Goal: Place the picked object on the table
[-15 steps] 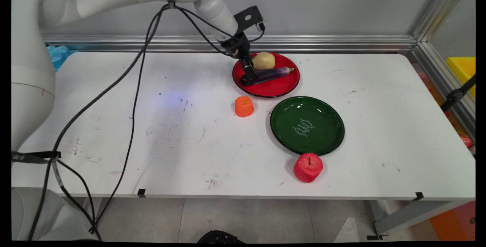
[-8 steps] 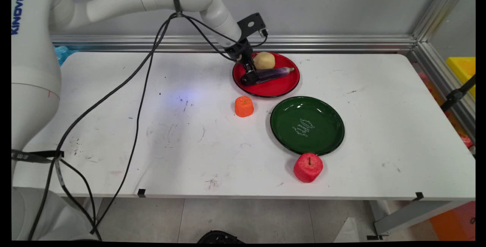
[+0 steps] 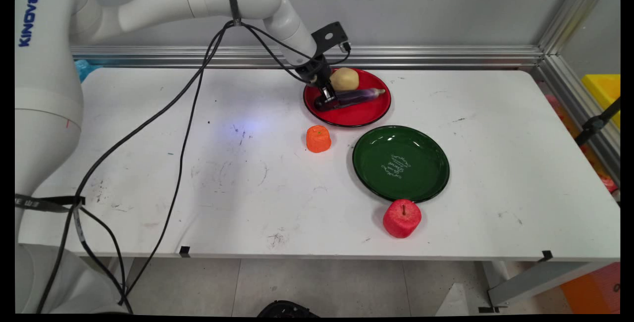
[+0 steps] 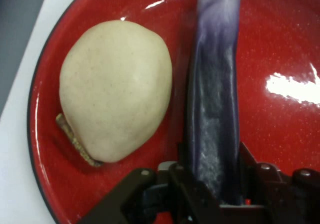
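Glossy red plate (image 4: 280,43); end effector (image 4: 215,184) clamps slender purple eggplant (image 4: 215,98).

Two plates (image 3: 346,114) (image 3: 400,163) (red, green), one eggplant (image 3: 354,97), pear (image 3: 344,79), apple (image 3: 401,218).

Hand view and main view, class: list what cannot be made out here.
- Gripper base: hand view, cut off by the bottom edge; the eggplant sits between the fingers.
- Eggplant's near end: main view, hidden by the gripper.
- Green plate lettering: main view, too small to read.
- Pear underside: hidden against the red plate.
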`<state>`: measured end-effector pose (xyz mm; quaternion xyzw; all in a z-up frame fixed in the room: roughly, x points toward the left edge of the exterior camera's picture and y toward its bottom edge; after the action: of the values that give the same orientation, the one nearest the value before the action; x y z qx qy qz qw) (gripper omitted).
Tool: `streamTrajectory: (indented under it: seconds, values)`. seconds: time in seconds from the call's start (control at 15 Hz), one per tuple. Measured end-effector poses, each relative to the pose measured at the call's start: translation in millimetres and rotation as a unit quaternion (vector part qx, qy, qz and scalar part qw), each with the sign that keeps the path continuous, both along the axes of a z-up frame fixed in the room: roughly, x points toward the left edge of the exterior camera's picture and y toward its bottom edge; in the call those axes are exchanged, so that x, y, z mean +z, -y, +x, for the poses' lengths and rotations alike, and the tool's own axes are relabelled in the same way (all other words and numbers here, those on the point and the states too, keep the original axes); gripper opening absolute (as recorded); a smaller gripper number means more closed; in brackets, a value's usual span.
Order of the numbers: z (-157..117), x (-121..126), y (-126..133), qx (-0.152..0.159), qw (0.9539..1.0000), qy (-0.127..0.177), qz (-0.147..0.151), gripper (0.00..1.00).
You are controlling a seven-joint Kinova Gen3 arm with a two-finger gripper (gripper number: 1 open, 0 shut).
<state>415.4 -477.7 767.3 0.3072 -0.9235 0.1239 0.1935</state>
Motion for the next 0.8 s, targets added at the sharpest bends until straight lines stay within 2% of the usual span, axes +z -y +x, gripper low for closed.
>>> streamTrajectory:
  seconds: [0.4,0.8]
  values:
    - [-2,24,-7,-0.020,0.9998,-0.008,0.005,0.00]
    - [-4,65,-35,-0.061,0.9981,-0.014,-0.003,0.00]
